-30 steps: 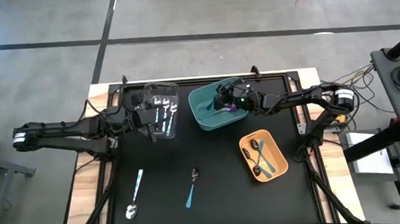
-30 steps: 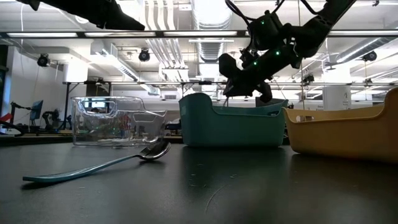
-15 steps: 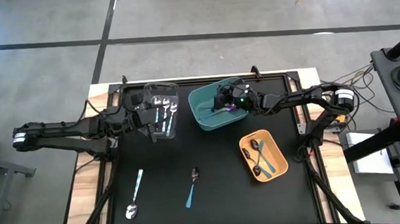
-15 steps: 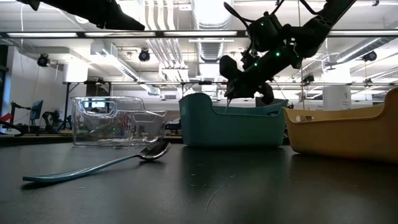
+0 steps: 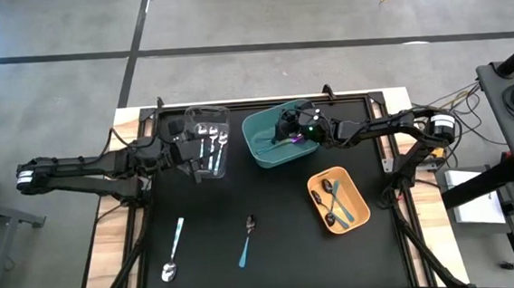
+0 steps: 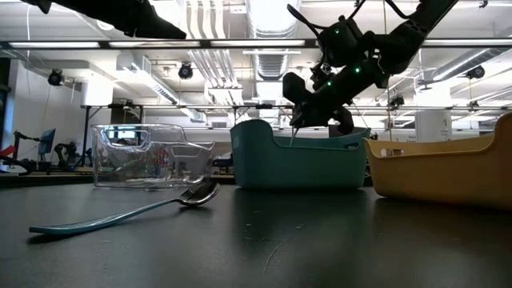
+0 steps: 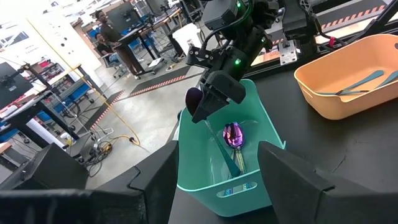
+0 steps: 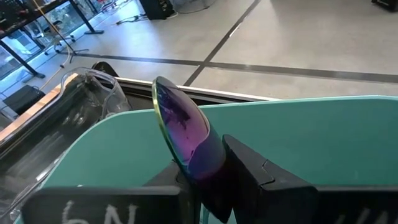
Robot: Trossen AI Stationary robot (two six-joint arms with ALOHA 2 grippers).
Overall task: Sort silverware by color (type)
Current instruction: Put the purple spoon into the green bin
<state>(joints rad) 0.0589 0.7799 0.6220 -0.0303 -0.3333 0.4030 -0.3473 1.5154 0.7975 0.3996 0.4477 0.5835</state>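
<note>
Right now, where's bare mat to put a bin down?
Front right, below the orange bin, and the strip between it and the teal-handled spoon. Crowded along the back: clear bin, teal bin, both arms.

Bright, even overhead light; soft shadows.

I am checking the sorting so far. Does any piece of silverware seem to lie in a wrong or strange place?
Two spoons lie loose on the table, outside every bin, one silver-bowled and one dark, only the dark one with a teal handle. They are simply unsorted. The right gripper holds a purple spoon over the teal bin, where another lies.
</note>
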